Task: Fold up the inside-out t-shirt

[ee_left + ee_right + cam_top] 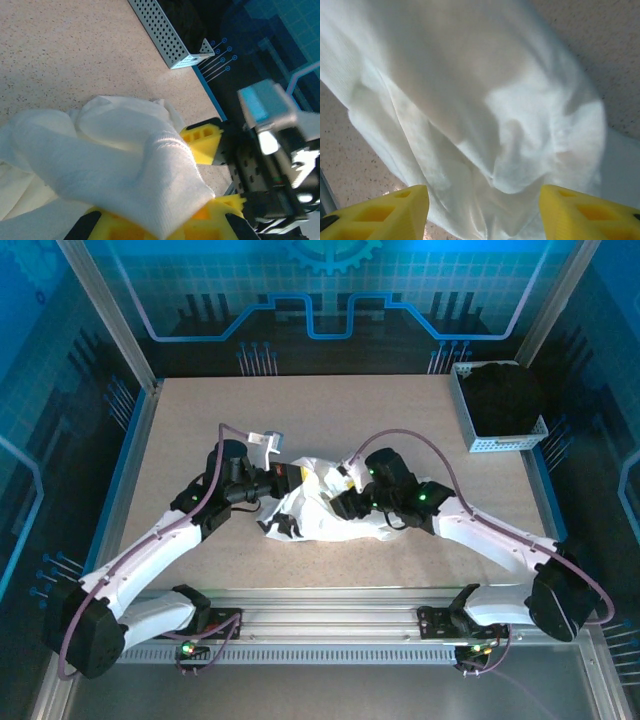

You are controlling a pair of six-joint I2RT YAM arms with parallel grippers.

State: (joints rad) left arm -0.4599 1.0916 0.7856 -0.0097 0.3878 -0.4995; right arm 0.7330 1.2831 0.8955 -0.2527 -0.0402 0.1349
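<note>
Left pincer (pixel 165 226) shut tight on a bunch of the t-shirt (pixel 100 150), right pincer (pixel 484 210) open around loose cloth (holding nothing), I should find a hem before spreading it.

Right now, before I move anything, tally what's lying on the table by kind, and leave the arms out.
Garments: 2, the white t-shirt crumpled mid-table and the black garment in the basket
Baskets: 1, the perforated basket at the far right corner
Total: 3
</note>
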